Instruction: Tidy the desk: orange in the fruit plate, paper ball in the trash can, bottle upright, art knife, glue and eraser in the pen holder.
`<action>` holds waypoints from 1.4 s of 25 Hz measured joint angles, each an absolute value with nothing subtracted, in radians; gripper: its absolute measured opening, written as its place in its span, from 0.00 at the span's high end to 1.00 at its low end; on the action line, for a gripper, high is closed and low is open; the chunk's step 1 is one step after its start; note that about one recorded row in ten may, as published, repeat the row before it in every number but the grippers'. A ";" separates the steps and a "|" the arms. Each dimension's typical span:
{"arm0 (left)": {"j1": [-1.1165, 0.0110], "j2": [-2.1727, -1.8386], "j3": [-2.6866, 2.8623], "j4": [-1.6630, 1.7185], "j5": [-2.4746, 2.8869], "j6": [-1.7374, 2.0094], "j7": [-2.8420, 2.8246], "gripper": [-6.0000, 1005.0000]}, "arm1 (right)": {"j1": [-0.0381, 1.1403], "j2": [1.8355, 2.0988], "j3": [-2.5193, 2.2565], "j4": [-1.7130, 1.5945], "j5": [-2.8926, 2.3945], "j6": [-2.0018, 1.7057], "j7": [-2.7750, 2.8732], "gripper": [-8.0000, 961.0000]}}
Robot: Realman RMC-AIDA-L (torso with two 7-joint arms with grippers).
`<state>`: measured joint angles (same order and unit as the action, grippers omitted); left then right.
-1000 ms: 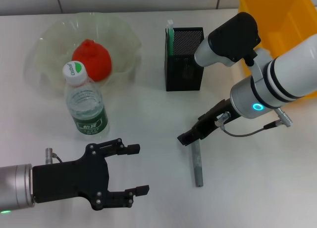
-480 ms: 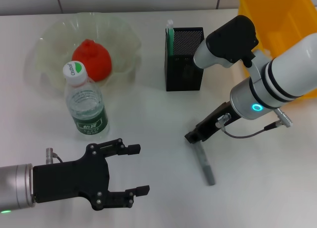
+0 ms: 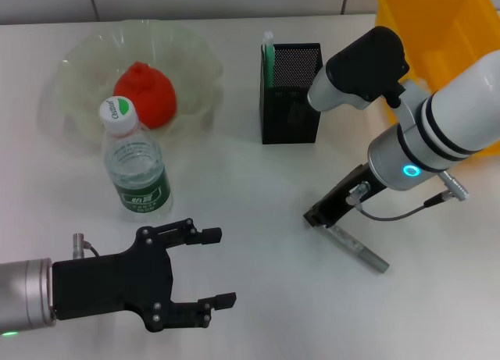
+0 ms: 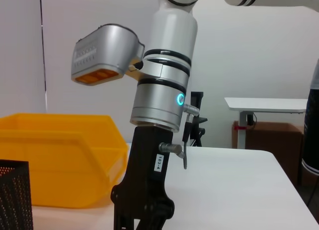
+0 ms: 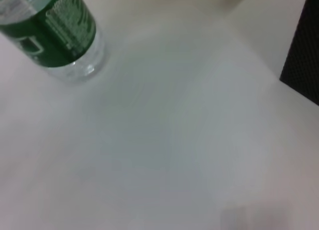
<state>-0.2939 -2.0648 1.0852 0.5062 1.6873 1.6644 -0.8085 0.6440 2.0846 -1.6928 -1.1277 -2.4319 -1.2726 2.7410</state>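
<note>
The grey art knife (image 3: pixel 357 248) has swung round on the desk in the last second: it lay pointing straight away below the right gripper (image 3: pixel 322 216), and now it angles off to that gripper's outer side, one end touching the fingertips. It looks pivoted, not lifted, so the trip to the pen holder (image 3: pixel 291 93), well beyond the gripper, hasn't begun. Those fingers are closing on it. The forearm slopes down steeply. The left gripper (image 3: pixel 215 268) hangs spread wide, idle
</note>
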 joint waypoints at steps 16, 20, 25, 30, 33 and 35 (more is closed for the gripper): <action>-0.302 -2.065 1.089 0.506 1.687 1.669 -0.806 0.19 | 0.311 2.085 -1.332 -1.524 -1.886 -1.165 2.245 0.85; -0.304 -2.066 1.091 0.506 1.687 1.668 -0.806 0.19 | 0.326 2.084 -1.282 -1.303 -1.568 -1.074 1.885 0.85; -0.305 -2.067 1.091 0.506 1.687 1.663 -0.806 0.19 | 0.462 2.083 -1.237 -0.905 -1.242 -1.050 1.439 0.86; -0.305 -2.068 1.091 0.506 1.687 1.661 -0.805 0.19 | 0.600 2.082 -1.206 -0.621 -1.120 -1.051 1.157 0.84; -0.304 -2.068 1.091 0.506 1.687 1.661 -0.805 0.19 | 0.653 2.086 -1.199 -0.528 -1.111 -1.045 1.074 0.82; -0.304 -2.068 1.091 0.506 1.687 1.661 -0.804 0.19 | 0.683 2.088 -1.196 -0.475 -1.110 -1.036 1.037 0.80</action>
<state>-0.3037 -2.0678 1.0906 0.5055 1.6874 1.6612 -0.8044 0.6830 2.0878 -1.1961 -0.4746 -1.1101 -1.0357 1.0370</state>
